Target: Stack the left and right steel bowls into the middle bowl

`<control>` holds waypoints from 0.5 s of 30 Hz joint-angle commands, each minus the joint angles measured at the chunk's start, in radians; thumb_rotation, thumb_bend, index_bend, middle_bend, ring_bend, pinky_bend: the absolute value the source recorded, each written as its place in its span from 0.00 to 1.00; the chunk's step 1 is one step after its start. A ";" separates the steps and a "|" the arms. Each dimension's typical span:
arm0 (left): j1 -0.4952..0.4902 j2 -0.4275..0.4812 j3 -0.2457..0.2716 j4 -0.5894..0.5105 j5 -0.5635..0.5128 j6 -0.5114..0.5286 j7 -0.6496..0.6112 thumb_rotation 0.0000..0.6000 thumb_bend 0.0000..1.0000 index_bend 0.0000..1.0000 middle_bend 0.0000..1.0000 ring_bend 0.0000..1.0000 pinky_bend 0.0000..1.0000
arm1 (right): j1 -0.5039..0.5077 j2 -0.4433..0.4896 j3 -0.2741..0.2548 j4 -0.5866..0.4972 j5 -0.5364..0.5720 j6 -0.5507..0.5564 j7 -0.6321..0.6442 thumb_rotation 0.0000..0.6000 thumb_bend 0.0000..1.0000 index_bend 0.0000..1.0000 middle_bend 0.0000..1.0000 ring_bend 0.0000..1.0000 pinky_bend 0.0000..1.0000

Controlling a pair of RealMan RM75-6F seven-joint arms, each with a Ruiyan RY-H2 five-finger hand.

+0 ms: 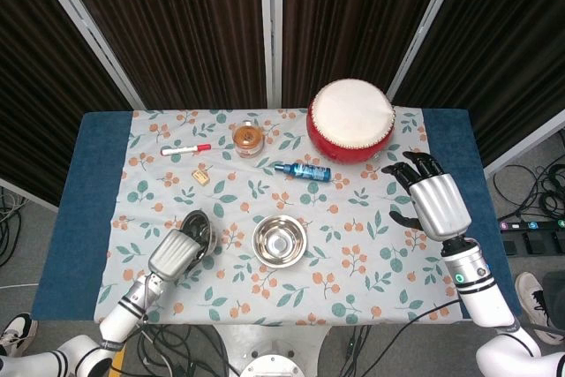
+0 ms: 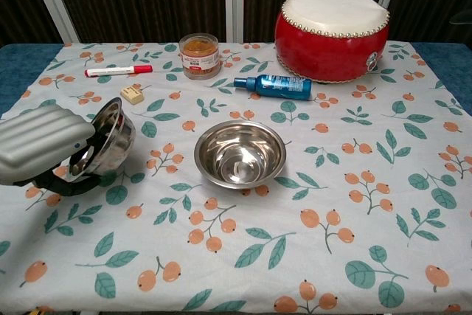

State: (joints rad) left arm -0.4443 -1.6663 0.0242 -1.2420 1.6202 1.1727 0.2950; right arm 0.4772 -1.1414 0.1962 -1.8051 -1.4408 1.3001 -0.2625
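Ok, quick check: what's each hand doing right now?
Left hand: grips the left steel bowl, which is tilted up on its side.
Right hand: holds nothing, fingers apart, beside the drum.

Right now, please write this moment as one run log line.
left hand: grips left steel bowl, tilted | middle bowl: empty | right hand: open, above table edge

Two steel bowls are in view: one tilted at the left and one upright in the middle. There is one red drum, one blue bottle, one jar, one red-capped marker, and one small block.
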 commanded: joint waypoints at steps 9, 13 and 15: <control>-0.111 -0.016 -0.053 -0.091 0.042 -0.056 0.085 1.00 0.38 0.69 0.73 0.67 0.76 | -0.030 -0.001 0.050 -0.005 -0.017 0.109 0.060 1.00 0.00 0.26 0.34 0.17 0.19; -0.161 -0.052 -0.085 -0.128 0.030 -0.103 0.134 1.00 0.38 0.69 0.73 0.67 0.76 | -0.048 -0.002 0.074 -0.018 -0.014 0.161 0.078 1.00 0.01 0.26 0.35 0.17 0.19; -0.182 -0.070 -0.097 -0.148 0.024 -0.121 0.158 1.00 0.38 0.69 0.73 0.67 0.76 | -0.056 0.006 0.082 -0.027 -0.009 0.174 0.085 1.00 0.02 0.26 0.35 0.17 0.19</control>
State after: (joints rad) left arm -0.6107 -1.7211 -0.0606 -1.3753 1.6504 1.0663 0.4362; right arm 0.4259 -1.1387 0.2731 -1.8269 -1.4520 1.4689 -0.1820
